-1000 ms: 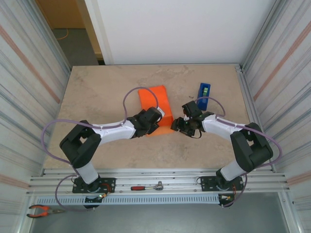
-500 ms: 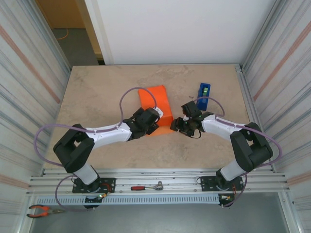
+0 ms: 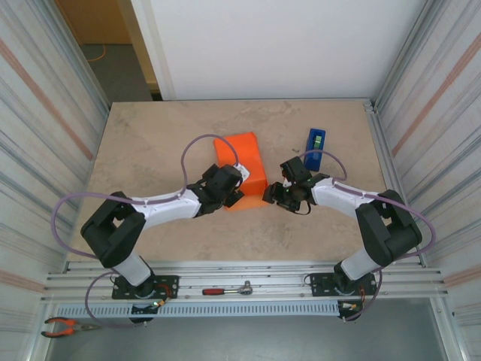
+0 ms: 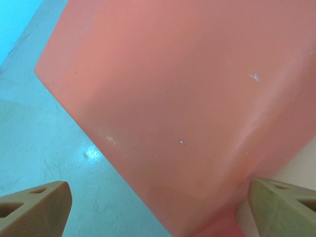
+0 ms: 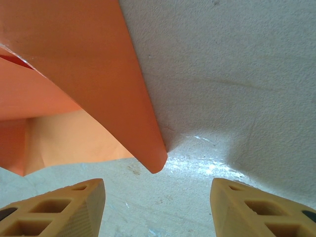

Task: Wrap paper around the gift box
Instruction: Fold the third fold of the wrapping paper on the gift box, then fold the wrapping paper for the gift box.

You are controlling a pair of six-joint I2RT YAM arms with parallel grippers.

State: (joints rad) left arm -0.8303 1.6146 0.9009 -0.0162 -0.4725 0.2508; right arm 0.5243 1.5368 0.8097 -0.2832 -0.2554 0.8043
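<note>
Overhead, the gift box [image 3: 242, 169], covered in the orange paper [image 5: 98, 74], sits near the middle of the beige worktop [image 3: 150, 150], its long sides running near to far and leaning slightly left. The left gripper [image 4: 159, 207] meets the box at its near left corner. Its fingers [image 4: 34, 210] are spread wide at the two lower corners of the left wrist view and pinch nothing. The box's orange face fills the space ahead of them, with its left edge running diagonally over bare worktop. The right gripper [image 5: 158, 205] lies just beside the near right corner of the box, fingers apart and holding nothing, with bare worktop between them. Ahead of it, a loose flap of paper slopes down to a rounded corner that rests on the worktop, and paler orange folds show beneath the flap on the left. A blue tape dispenser [image 3: 315, 141] stands to the far right of the box, apart from it and close to the right arm's cable. Open worktop extends left of the box, along the far edge and along the near edge. A wrench [image 3: 229, 289] and pliers [image 3: 64, 326] lie on the near frame, off the worktop.
</note>
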